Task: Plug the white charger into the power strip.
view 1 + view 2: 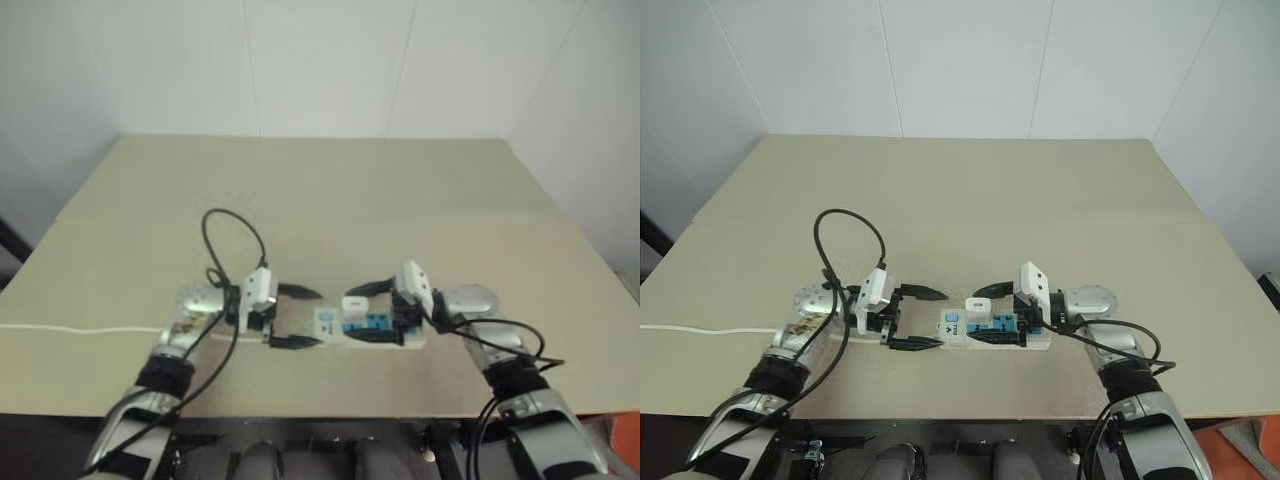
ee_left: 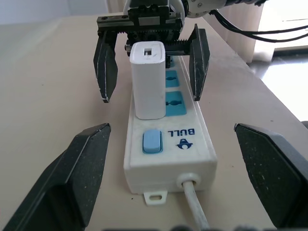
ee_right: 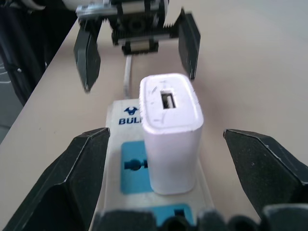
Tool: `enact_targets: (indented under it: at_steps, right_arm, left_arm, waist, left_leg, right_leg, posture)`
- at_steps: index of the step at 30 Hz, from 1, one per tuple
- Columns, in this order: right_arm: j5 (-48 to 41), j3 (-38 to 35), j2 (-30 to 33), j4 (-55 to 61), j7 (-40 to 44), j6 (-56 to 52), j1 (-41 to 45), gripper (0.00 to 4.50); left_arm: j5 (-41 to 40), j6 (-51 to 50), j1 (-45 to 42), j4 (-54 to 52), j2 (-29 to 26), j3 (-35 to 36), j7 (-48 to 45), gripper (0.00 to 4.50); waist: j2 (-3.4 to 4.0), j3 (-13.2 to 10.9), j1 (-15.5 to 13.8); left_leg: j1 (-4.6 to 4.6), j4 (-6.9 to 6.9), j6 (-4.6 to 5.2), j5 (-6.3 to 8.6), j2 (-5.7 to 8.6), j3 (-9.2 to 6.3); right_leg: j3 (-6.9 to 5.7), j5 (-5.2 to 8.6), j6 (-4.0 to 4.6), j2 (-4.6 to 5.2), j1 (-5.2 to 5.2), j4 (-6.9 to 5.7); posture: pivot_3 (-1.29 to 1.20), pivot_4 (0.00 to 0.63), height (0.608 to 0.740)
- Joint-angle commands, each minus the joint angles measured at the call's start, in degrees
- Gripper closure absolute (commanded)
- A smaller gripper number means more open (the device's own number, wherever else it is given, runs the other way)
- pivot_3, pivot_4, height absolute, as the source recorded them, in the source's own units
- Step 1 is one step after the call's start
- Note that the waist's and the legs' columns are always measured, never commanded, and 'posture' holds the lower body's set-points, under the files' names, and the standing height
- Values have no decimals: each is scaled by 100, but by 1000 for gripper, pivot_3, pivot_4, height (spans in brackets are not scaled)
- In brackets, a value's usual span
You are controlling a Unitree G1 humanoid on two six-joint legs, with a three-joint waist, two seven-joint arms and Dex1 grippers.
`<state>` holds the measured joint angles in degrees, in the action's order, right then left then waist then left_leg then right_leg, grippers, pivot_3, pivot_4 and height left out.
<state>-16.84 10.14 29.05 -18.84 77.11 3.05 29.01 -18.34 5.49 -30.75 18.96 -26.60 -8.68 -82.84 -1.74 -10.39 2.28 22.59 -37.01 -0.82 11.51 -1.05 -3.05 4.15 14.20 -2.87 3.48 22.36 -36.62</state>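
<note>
Looks plugged: white charger (image 2: 148, 79) stands upright in the power strip (image 2: 168, 154) socket nearest the switch, mid-worktop (image 1: 330, 190). Left gripper (image 1: 296, 316) at 9 o'clock, right gripper (image 1: 372, 300) at 3, both spread wide, empty. I'd back straight out, no bumping.

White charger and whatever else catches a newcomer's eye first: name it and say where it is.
The white charger stands upright in the blue socket nearest the switch end of the power strip, which lies near the front edge of the tan table. The left gripper and the right gripper face each other from either end of the strip, both open, neither touching the charger.
</note>
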Motion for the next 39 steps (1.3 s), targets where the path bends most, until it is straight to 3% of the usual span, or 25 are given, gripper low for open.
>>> enact_targets:
  at_steps: [1,4,9,14,39]
  right_arm:
    - [-180,-474,488,736,-35,-73,-258,0]
    - [-502,-988,998,1119,25,-192,-336,0]
    - [-990,-2092,2357,1470,722,-178,-917,0]
    - [-1080,-2659,3243,1577,1232,-171,-1628,0]
    - [-1032,-3494,3399,2253,731,-580,-3249,0]
  left_arm:
    - [-729,-717,107,-1005,-394,465,-95,32]
    - [-949,-1027,306,-1372,-879,722,-223,32]
    - [-794,-866,660,-1208,-1791,1012,-630,32]
    - [-818,-873,760,-977,-2190,1089,-836,32]
    - [-511,-471,468,-482,-1606,879,-747,32]
  waist:
    - [1,-3,-3]
    - [25,-23,23]
    - [50,-57,10]
    - [49,-58,0]
    - [45,-59,11]
  left_leg:
    - [15,-1,0,0,0,-1]
    - [72,-1,-1,-1,2,3]
    - [71,16,0,-1,-1,1]
    - [71,20,0,0,-1,9]
    - [65,9,-1,-1,-2,13]
  right_leg:
    - [-2,0,-1,1,15,3]
    - [4,-3,1,4,80,-9]
    - [-3,-2,20,-1,89,-11]
    - [-4,15,13,4,85,-7]
    - [3,15,10,1,81,-15]
  posture:
    - [0,150,740]
    - [0,150,740]
    - [0,150,740]
    - [0,150,740]
    - [0,150,740]
